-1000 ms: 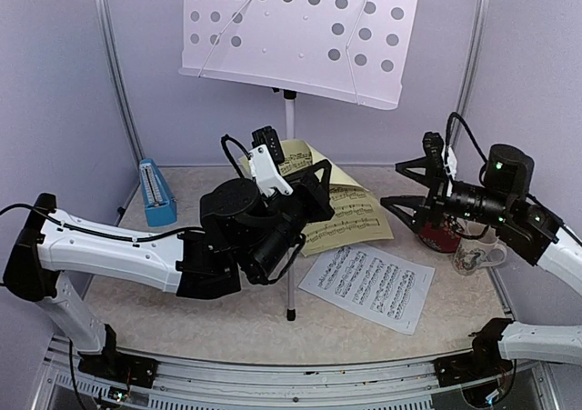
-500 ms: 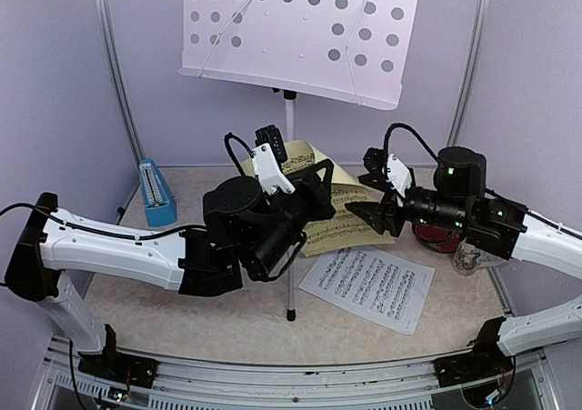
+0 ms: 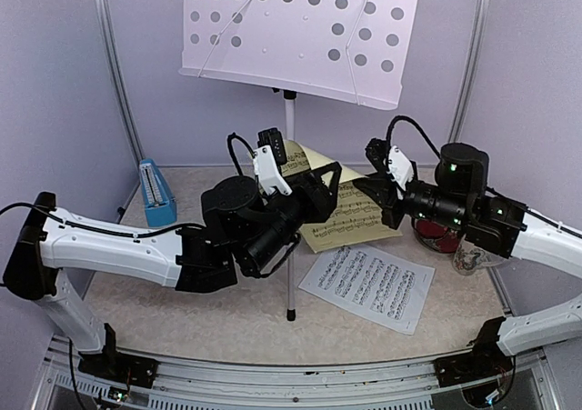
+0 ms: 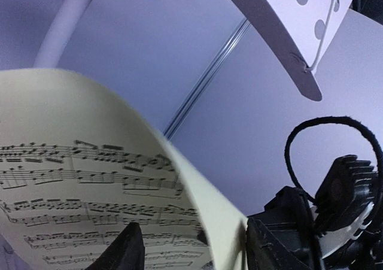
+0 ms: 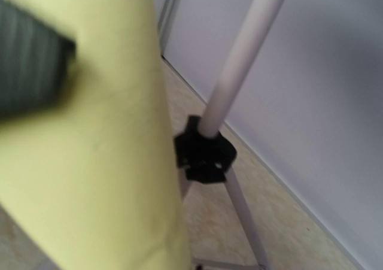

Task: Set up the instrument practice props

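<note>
The silver music stand has its white perforated desk [image 3: 300, 28] high at the back, on a pole [image 3: 289, 119]. In front of the pole, the yellow sheet [image 3: 350, 215] hangs above the table between both arms. My right gripper [image 3: 378, 197] is shut on its right edge. My left gripper [image 3: 329, 190] stands open round its left part, and in the left wrist view the curled sheet [image 4: 90, 162] passes between my spread fingers [image 4: 128, 249]. The white sheet [image 3: 368, 285] lies flat at the front right. The blue metronome [image 3: 156, 192] stands at the back left.
A white patterned mug [image 3: 473, 257] and a dark red disc [image 3: 436, 237] sit at the right edge, under my right arm. The stand's front leg [image 3: 290, 292] reaches to mid-table. In the right wrist view the yellow sheet [image 5: 102, 162] hides the left half, beside the stand's black collar [image 5: 205, 153].
My right gripper came in from the right and shut on the yellow sheet's right edge. My left gripper's jaws, shut on the sheet before, have opened.
</note>
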### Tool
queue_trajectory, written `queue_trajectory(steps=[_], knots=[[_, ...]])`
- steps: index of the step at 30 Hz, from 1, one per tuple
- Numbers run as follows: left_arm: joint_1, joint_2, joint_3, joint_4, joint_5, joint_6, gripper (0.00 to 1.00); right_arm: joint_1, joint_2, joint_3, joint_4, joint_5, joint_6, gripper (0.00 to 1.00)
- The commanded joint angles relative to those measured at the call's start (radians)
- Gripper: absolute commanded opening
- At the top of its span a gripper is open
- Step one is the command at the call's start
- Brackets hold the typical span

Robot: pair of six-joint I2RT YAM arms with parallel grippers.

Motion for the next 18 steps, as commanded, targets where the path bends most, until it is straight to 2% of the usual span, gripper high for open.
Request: queue_trajectory(steps=[1,4,7,11,14,18], knots=[[0.061,-0.119,-0.099,-0.006,0.134,0.025,0.63,-0.034,-0.05,0.037,-0.014,-0.146,0.093,0.0],[0.075,-0.221,-0.226,0.055,0.133,0.093,0.72,-0.062,-0.062,0.056,-0.054,-0.249,0.136,0.0],[0.103,-0.334,-0.352,0.126,0.144,0.129,0.87,-0.09,-0.062,0.091,-0.106,-0.316,0.171,0.0],[0.169,-0.417,-0.421,0.057,0.24,0.155,0.97,-0.128,-0.064,0.13,-0.14,-0.427,0.21,0.0],[0.192,-0.445,-0.476,0.087,0.425,0.261,0.99,-0.148,-0.068,0.148,-0.133,-0.523,0.236,0.0],[0.197,-0.442,-0.498,0.1,0.519,0.322,0.99,-0.153,-0.061,0.191,-0.136,-0.611,0.256,0.0]])
